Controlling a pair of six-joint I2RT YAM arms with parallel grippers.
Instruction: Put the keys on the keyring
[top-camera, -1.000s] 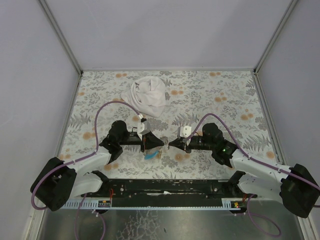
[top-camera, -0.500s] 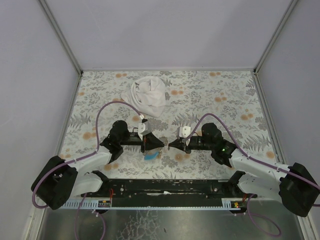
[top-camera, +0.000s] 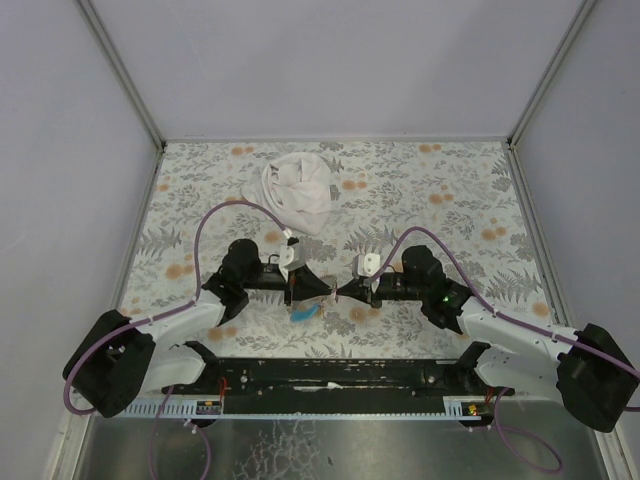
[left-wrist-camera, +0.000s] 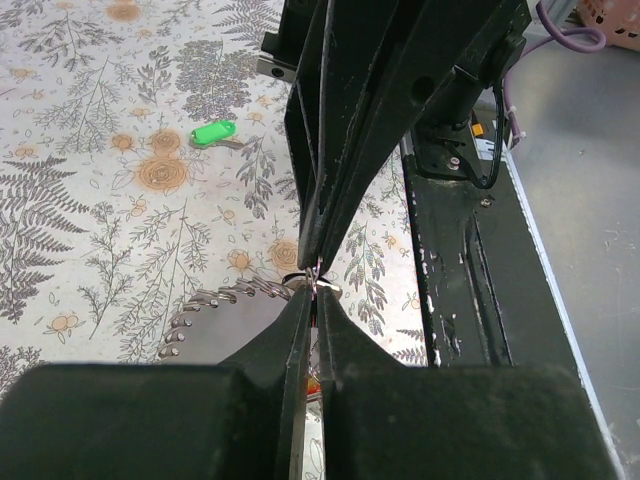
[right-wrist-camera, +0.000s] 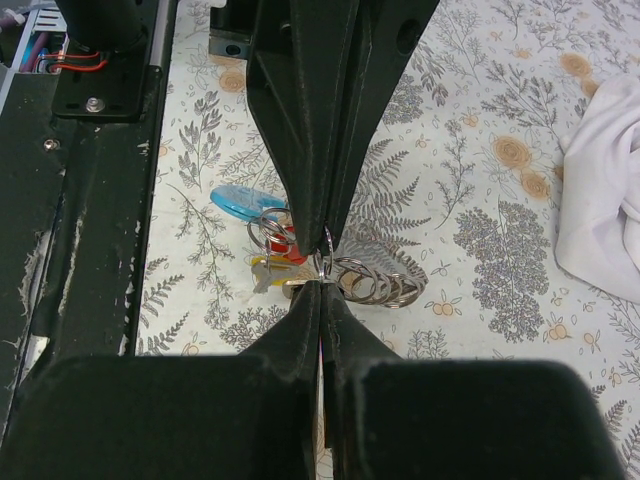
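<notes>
Near side: one blue tag (right-wrist-camera: 238, 200), just by the keyring (right-wrist-camera: 326, 258). The keyring is mid-table between both tips. Left gripper (left-wrist-camera: 316, 305) and right gripper (right-wrist-camera: 320, 292) each have jaws pressed together, apparently pinching its wire. It looks thin, springy and slippery, so grip the wire either side of the split. Three keys: red key (right-wrist-camera: 284, 238) and yellow key (right-wrist-camera: 268, 272) at the keyring, green key (left-wrist-camera: 212, 132) loose, farther right. One cloth (top-camera: 298, 192), far.

Right tool (top-camera: 339, 292): shifted toward the left tool. Left tool (top-camera: 327, 291): edged toward the right tool. The gap between the tips has closed; they now meet nose to nose above the desk (top-camera: 450, 200).
</notes>
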